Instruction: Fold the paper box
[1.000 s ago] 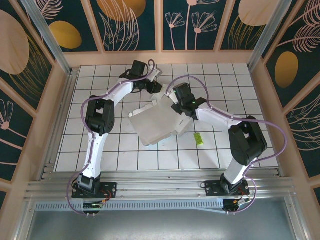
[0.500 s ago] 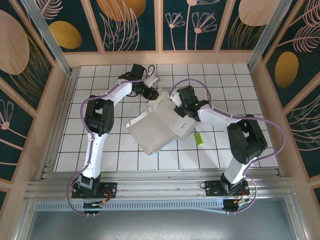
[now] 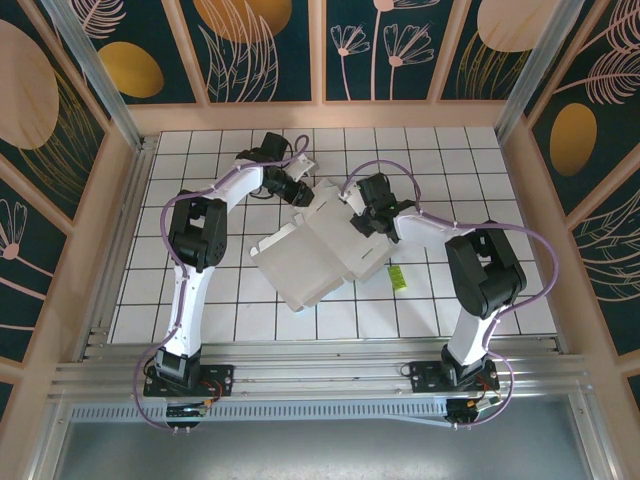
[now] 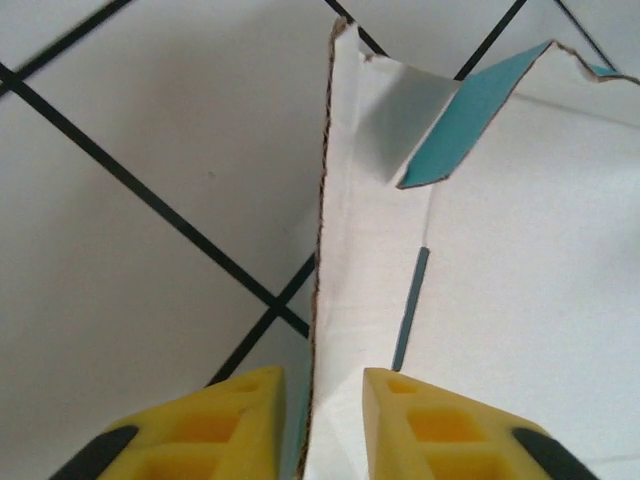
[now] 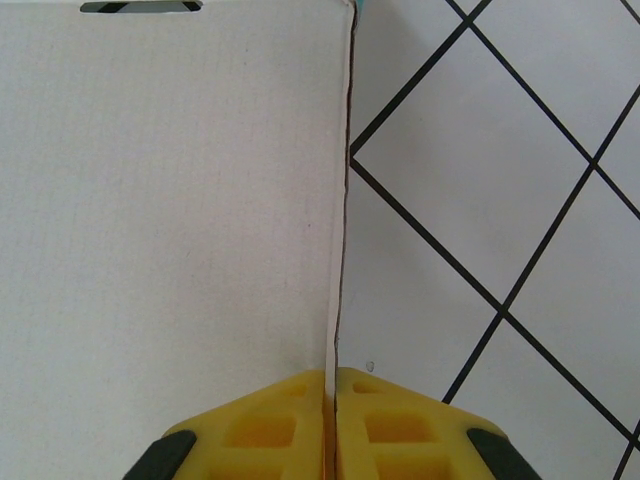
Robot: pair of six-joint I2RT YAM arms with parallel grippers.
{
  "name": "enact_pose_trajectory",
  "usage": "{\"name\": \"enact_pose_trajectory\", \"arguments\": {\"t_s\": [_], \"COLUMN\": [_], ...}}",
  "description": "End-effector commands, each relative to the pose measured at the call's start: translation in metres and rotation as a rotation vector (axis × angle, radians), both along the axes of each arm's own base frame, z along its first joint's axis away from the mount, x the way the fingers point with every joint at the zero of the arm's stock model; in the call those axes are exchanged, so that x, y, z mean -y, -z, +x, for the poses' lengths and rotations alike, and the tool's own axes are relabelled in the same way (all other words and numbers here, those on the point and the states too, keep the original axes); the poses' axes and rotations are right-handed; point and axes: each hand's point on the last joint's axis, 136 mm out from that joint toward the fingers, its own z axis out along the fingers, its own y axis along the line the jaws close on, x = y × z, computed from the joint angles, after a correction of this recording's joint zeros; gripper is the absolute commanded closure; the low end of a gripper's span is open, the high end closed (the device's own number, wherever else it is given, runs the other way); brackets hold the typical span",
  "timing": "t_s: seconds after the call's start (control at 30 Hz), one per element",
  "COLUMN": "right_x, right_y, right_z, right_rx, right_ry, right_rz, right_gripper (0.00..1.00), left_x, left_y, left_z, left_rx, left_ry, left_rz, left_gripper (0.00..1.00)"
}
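The desk (image 3: pixel 200 290) is white tile with black grid lines, set inside teal and peach leaf-patterned walls. From above, the box (image 3: pixel 300 260) lies white face up, a creased sheet spreading basewards from both end effectors. The left end effector (image 3: pixel 300 193) meets its far corner, and the right end effector (image 3: pixel 352 218) sits just beside it on the far-right edge. A yellow-green slip (image 3: pixel 397 278) lies near the right one, on its base side. The step looks like raising a side wall. That is best done by bending along the crease, with the right grip anchoring and the left moving slowly, because thin card buckles.

Left wrist: yellow pads (image 4: pixel 410 410) stand narrow either side of an upright raw card edge. Some slack shows, so I cannot tell whether they pinch. Ahead of them a small tab (image 4: pixel 470 120) curls up, teal underneath, above a thin slot (image 4: pixel 410 310).

Right wrist: the pads (image 5: pixel 270 420) are closed flat on the box's thin edge, which runs straight ahead. Matte, faintly grained card lies to their left and glossy tile to their right.
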Motion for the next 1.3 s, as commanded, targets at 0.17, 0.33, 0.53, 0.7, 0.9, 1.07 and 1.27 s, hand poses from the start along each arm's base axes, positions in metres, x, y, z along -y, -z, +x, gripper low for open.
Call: {"name": "enact_pose_trajectory", "arguments": {"t_s": [0.17, 0.33, 0.53, 0.7, 0.9, 1.07, 1.27], "right_x": [-0.004, -0.005, -0.005, -0.008, -0.013, -0.016, -0.020], "right_y": [-0.036, -0.062, -0.090, -0.100, -0.108, -0.112, -0.095], "right_z": [0.014, 0.018, 0.021, 0.020, 0.018, 0.014, 0.001], "right_rx": [0.144, 0.272, 0.466, 0.571, 0.683, 0.742, 0.759], "right_ry": [0.030, 0.029, 0.001, -0.025, -0.062, -0.078, -0.124], "right_rz": [0.014, -0.076, -0.226, -0.313, -0.415, -0.453, -0.507], "right_gripper": [0.89, 0.89, 0.90, 0.90, 0.90, 0.90, 0.90], "left_x": [0.002, 0.007, 0.013, 0.018, 0.015, 0.013, 0.012], "left_y": [-0.021, -0.040, -0.074, -0.075, -0.059, -0.053, -0.038], "left_z": [-0.010, -0.009, -0.018, -0.030, -0.040, -0.047, -0.059], "left_rx": [0.019, 0.079, 0.200, 0.174, 0.121, 0.102, 0.041], "left_ry": [-0.023, -0.042, -0.023, -0.009, -0.032, -0.042, -0.061], "left_rz": [-0.084, -0.158, -0.287, -0.361, -0.366, -0.369, -0.391], "left_gripper": [0.91, 0.95, 0.96, 0.88, 0.83, 0.81, 0.81]}}
